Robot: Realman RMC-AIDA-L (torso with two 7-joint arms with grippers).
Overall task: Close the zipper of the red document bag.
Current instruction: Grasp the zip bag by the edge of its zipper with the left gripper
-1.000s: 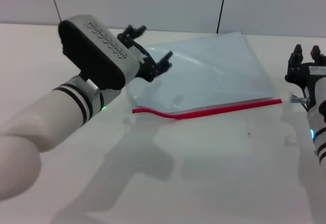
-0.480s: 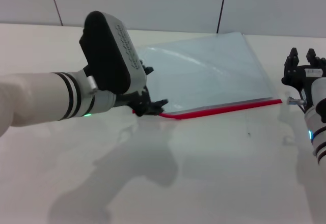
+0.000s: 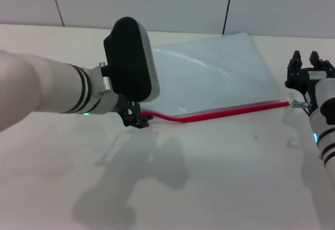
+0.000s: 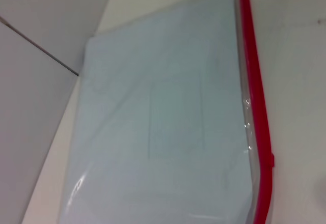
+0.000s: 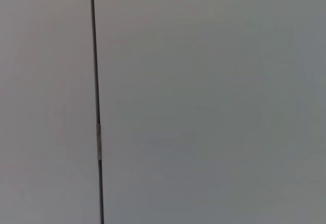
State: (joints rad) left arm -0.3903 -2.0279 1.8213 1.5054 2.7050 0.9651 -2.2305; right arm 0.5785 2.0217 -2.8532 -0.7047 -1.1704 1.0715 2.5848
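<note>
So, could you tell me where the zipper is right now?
In the head view the zipper runs along the red document bag's near edge, from the left gripper to just short of the right gripper.

bag: red document bag (image 3: 209,81) flat on table (image 3: 220,177), centre
zipper: zipper (image 3: 220,114) along bag's 6 o'clock edge
left gripper: left gripper (image 3: 133,120) at zipper's 9 o'clock end
right gripper: right gripper (image 3: 308,69) 3 o'clock of bag
</note>
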